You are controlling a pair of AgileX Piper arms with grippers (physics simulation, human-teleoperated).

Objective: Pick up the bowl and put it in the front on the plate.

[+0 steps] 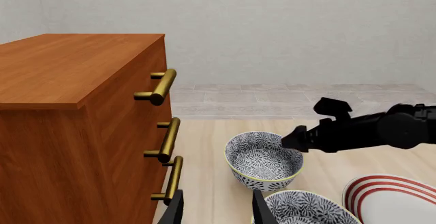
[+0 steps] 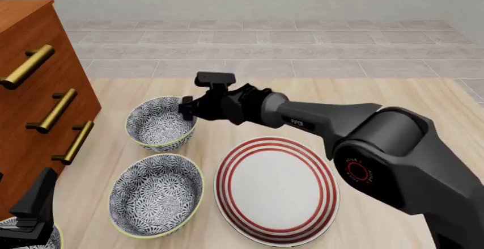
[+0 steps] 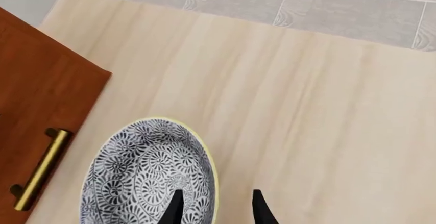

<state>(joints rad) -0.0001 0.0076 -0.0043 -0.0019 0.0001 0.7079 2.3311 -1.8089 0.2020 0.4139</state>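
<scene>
Two blue-and-white floral bowls stand left of the white red-ringed plate (image 2: 276,189). My right gripper (image 2: 185,108) is at the right rim of the far bowl (image 2: 158,125). In the right wrist view this gripper (image 3: 216,206) is open and straddles the bowl's (image 3: 146,178) yellow-green rim, one finger inside and one outside. The nearer bowl (image 2: 156,195) sits beside the plate. My left gripper (image 2: 32,212) hangs low at the near left, open and holding nothing. In its own view the left gripper (image 1: 216,211) faces the far bowl (image 1: 264,160), the near bowl (image 1: 307,208) and the plate (image 1: 395,198).
A wooden dresser (image 2: 30,79) with brass handles (image 2: 51,110) stands along the left side, close to the bowls. A further bowl's rim (image 2: 30,240) shows at the near left corner under the left gripper. Grey tiled floor lies beyond the table's far edge.
</scene>
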